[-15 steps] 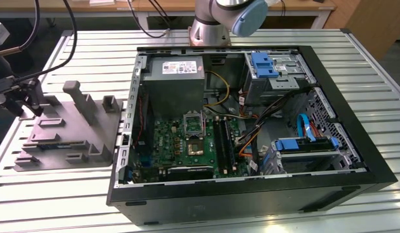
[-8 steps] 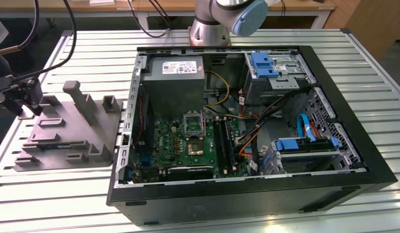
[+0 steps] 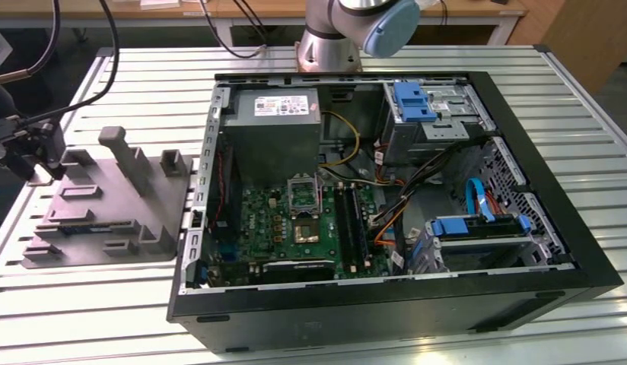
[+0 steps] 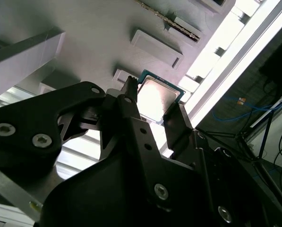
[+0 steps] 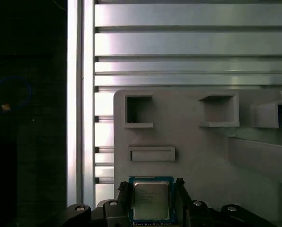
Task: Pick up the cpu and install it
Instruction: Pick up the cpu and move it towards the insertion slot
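The cpu [image 5: 151, 201] is a small square chip with a pale silver top and a green rim. It sits between my two black fingers, over the grey moulded tray [image 5: 202, 156]. In both wrist views the fingers are at its opposite edges. My gripper [image 5: 151, 185] is opening around the cpu [image 4: 157, 97], and the same gripper [image 4: 152, 101] hangs just above the tray's flat surface [image 4: 98, 38]. In the exterior view my gripper [image 3: 31, 152] is at the far-left end of the tray [image 3: 110, 220]. The silver-framed socket [image 3: 305, 230] lies on the green motherboard inside the open computer case.
The open black computer case [image 3: 395, 304] fills the exterior view's middle and right, with cables, blue drive brackets and a power supply [image 3: 278, 122] inside. The tray has raised posts and pockets [image 3: 125, 156]. The slatted aluminium table [image 3: 90, 304] ends just beyond the tray, and the arm's base [image 3: 329, 38] stands behind the case.
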Tool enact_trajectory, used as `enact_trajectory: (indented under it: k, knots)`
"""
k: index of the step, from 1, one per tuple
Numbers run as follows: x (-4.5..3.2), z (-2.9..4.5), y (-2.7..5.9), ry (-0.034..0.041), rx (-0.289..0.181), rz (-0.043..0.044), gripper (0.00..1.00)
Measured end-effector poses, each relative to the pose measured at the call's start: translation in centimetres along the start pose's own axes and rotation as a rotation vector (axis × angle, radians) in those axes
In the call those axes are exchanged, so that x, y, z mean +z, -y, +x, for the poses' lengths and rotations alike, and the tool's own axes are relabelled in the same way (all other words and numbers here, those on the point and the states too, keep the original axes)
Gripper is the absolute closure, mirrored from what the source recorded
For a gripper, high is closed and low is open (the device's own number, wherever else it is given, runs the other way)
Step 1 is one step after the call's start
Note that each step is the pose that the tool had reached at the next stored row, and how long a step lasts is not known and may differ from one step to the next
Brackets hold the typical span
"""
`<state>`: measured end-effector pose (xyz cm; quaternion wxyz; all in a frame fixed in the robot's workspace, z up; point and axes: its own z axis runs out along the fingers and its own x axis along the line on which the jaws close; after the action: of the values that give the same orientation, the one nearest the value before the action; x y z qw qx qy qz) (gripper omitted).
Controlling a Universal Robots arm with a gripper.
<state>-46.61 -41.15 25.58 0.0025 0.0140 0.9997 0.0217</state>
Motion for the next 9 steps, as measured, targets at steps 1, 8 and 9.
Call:
enact_trajectory:
  k: [1, 8, 9]
  knots:
    - [-0.04, 0.00, 0.00, -0.0002, 0.000, 0.0001, 0.53]
    - [-0.28, 0.00, -0.01, -0.0001, 0.000, 0.0001, 0.53]
    - [-0.31, 0.00, -0.01, -0.0001, 0.000, 0.0001, 0.53]
